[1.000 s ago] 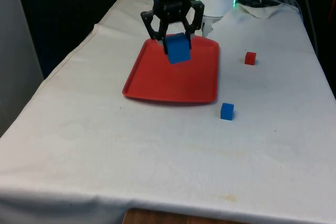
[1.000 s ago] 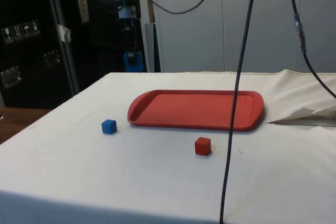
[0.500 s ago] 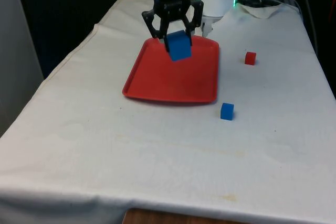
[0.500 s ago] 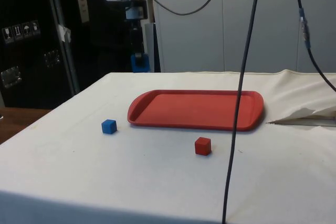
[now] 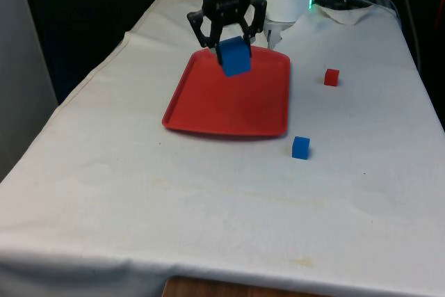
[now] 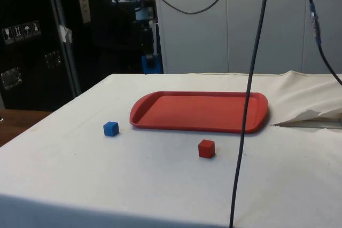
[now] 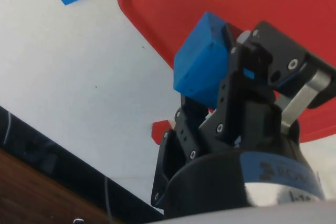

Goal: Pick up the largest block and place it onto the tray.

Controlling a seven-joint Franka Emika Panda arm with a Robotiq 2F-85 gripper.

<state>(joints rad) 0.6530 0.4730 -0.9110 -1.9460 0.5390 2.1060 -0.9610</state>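
Note:
My gripper point(image 5: 230, 45) is shut on the large blue block point(image 5: 234, 57), which hangs tilted in the air over the near part of the red tray point(image 5: 208, 113). In the side view the large blue block point(image 6: 152, 63) hangs under my gripper point(image 6: 152, 57), well above the red tray point(image 6: 199, 111). The wrist view shows the large blue block point(image 7: 202, 61) clamped between the black fingers point(image 7: 247, 74) with the red tray point(image 7: 294, 3) beneath.
A small blue block point(image 5: 300, 147) lies on the cloth near the tray's near corner at the front view's right. A small red block point(image 5: 332, 76) lies further right. Both appear in the side view, small blue block point(image 6: 110, 128) and small red block point(image 6: 206, 148). A black cable point(image 6: 248, 100) hangs across the side view.
My gripper has carried the large blue block further over the tray, away from the front camera. The small blocks have stayed put.

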